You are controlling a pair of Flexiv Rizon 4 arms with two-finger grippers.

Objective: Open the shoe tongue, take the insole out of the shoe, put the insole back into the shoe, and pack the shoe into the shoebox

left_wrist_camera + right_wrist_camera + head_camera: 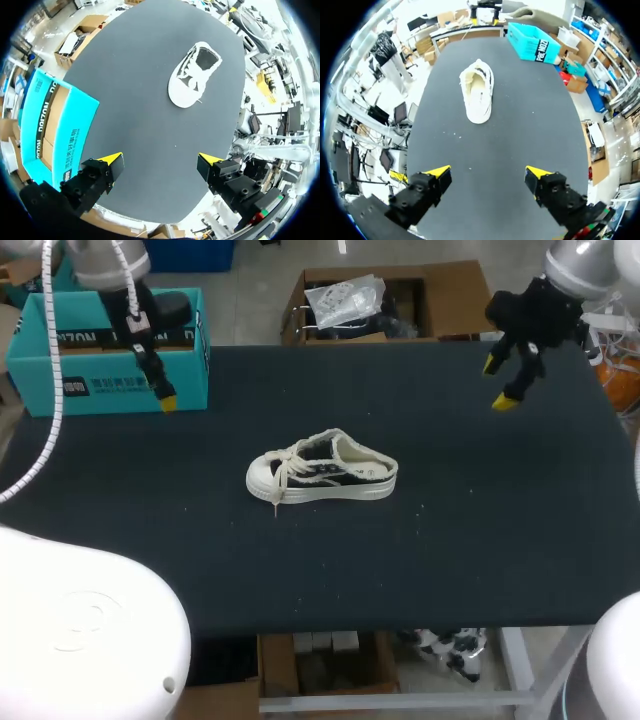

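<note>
The white canvas sneaker (322,472) was set upright on its sole at the middle of the table (470,550), and the teal shoebox (90,385) at its far left corner. The left jaws and the right jaws were held wide open and empty, well apart from the sneaker. No step was judged begun; a descent to the tongue was called for first.

Black table top (450,550), matte dark cloth surface, few tiny pale specks (421,507)
</note>
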